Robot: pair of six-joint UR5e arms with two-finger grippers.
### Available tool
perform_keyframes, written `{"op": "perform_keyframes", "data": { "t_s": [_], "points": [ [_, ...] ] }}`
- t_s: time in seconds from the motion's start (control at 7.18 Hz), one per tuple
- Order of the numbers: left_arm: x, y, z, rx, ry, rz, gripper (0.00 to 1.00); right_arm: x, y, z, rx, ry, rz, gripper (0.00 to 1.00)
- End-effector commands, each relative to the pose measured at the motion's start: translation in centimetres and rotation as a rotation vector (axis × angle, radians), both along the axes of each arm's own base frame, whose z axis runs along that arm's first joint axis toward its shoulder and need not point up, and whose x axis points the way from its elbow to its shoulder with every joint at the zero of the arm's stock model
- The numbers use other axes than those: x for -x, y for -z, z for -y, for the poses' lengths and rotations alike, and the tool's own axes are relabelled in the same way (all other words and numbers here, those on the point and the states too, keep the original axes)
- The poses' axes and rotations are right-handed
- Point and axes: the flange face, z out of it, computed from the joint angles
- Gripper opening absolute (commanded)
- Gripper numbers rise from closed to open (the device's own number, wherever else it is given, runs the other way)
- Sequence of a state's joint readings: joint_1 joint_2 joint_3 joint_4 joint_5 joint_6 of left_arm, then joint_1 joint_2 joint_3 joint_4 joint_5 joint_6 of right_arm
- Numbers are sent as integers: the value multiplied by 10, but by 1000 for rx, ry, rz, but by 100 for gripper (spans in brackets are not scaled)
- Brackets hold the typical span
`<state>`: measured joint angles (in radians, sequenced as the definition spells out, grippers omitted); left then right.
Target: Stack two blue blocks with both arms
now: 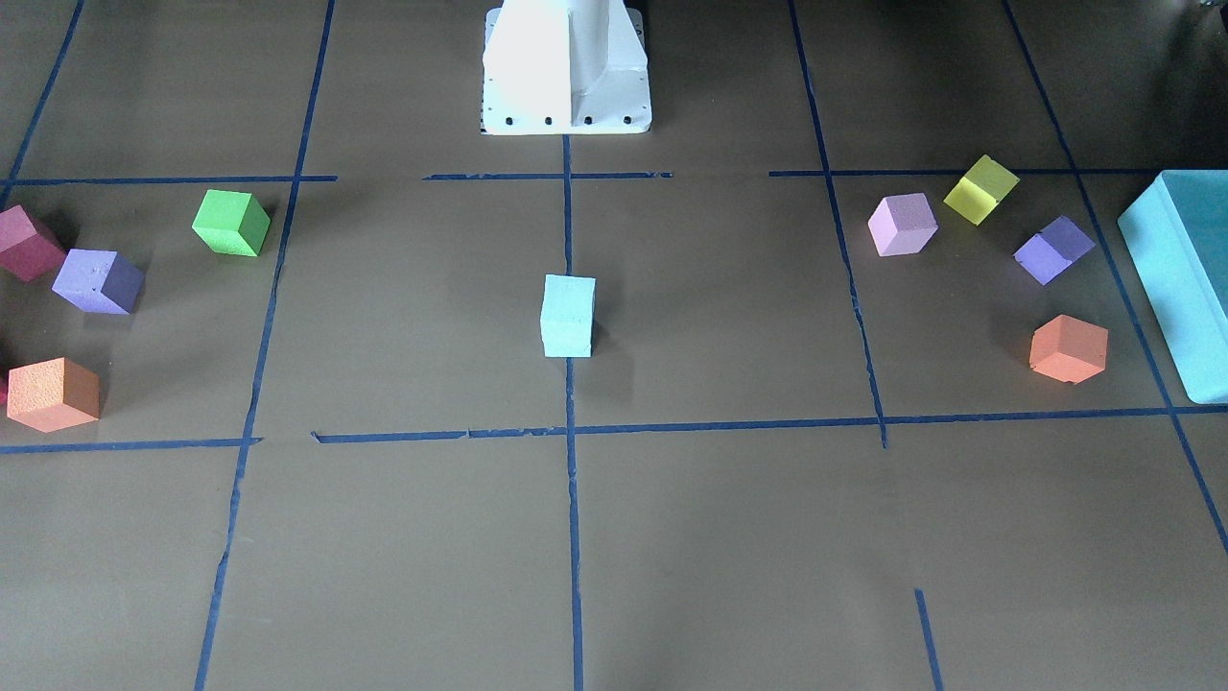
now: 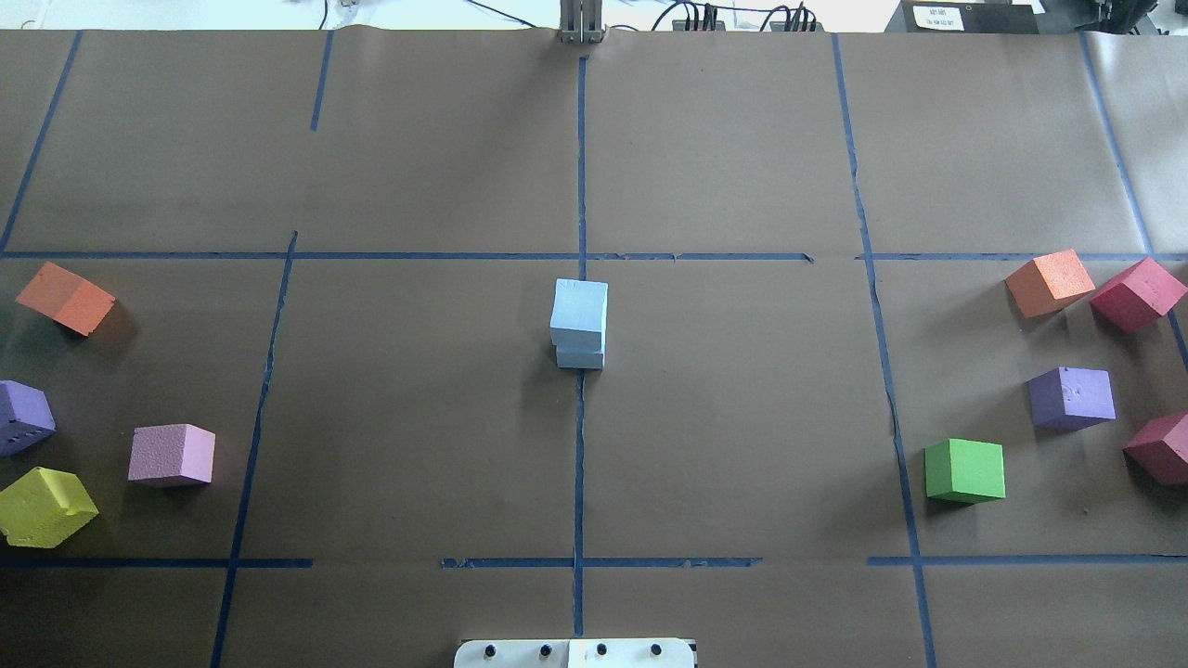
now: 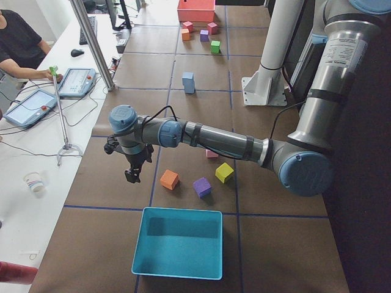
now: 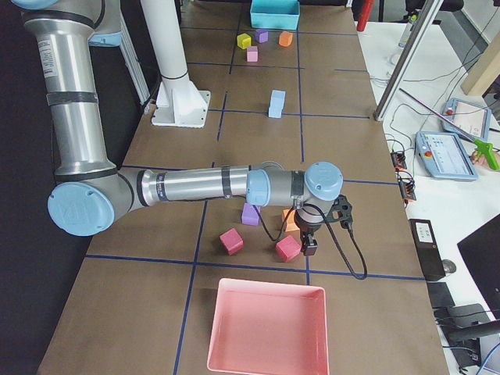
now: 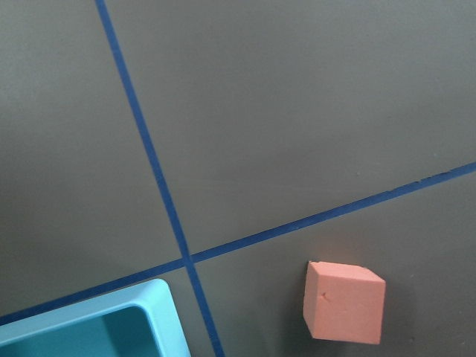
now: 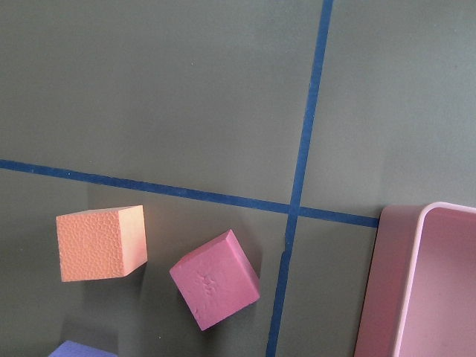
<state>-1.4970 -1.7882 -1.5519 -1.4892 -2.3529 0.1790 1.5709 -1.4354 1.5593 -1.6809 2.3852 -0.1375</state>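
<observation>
Across the bench [image 2: 742, 139], the left arm [image 3: 214, 139] holds the left pincer [image 3: 131, 174] by the teal box [image 3: 180, 241] beyond 9 o'clock in the overhead view. The right arm [image 4: 195, 186] holds the right pincer [image 4: 309, 246] by the pink tray [image 4: 269, 324] beyond 3 o'clock; released or clenched cannot be told for either. The two blue blocks [image 2: 580, 320] stand stacked upright at centre, well apart from both, neither plainly nearer, with the green cube [image 2: 965, 470] at 4 o'clock and the pink cube [image 2: 172, 455] at 8 o'clock lying between; the stack looks finished.
</observation>
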Motion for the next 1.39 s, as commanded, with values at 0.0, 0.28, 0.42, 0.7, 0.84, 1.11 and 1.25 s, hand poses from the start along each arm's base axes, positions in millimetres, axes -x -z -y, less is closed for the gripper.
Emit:
{"op": "perform_keyframes", "data": {
  "t_s": [0.0,0.28,0.42,0.7,0.84,1.11,1.25],
  "points": [
    [28,-12,-13,-76,-45,17,100,-3,-12,-4,18,-1,-6,100],
    [33,-8,-14,-38,-53,18,100,-4,-14,-5,18,-1,-17,100],
    [33,-9,-16,24,-23,14,100,-4,-23,-14,27,-1,-18,100],
    [32,-31,-30,87,-2,5,100,-7,-33,-26,-11,-2,-59,100],
    [33,-23,-44,81,2,11,100,-7,-33,-25,-6,-7,-72,100],
    [32,-24,-48,75,0,5,100,-5,-36,-28,8,-8,-66,100],
    [29,-21,-47,75,-6,9,100,-4,-32,-27,1,-9,-49,100]
  ]
}}
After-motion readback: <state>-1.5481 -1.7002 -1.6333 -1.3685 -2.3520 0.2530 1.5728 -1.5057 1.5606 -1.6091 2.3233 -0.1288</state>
